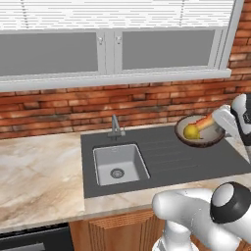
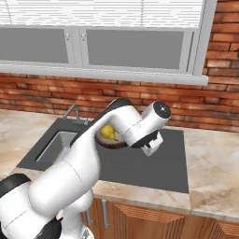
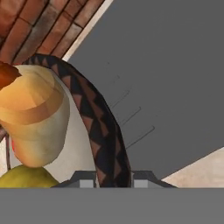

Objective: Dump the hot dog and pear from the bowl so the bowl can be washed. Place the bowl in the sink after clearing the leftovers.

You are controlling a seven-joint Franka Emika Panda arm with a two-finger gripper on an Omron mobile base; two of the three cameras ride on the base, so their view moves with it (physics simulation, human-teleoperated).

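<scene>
Bowl (image 1: 200, 132): up in the air over the ribbed part beside the sink (image 1: 119, 164), tipped.
Claw (image 3: 113, 178): pinching the bowl's rim.
Food: pear (image 1: 191, 131) and hot dog (image 1: 206, 122) inside (loose, could roll out).
Feel: hard, slippery; hold the rim.

dark brown zigzag-rimmed bowl (image 3: 98, 127), yellow pear (image 1: 191, 131), orange-red hot dog (image 1: 205, 121), dark grey ribbed sink (image 1: 162, 157) surround

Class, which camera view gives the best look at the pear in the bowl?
The left base view: the pear sits unobstructed in the bowl. The right base view half hides it behind the arm; the hand view crops it at the bottom.
</scene>
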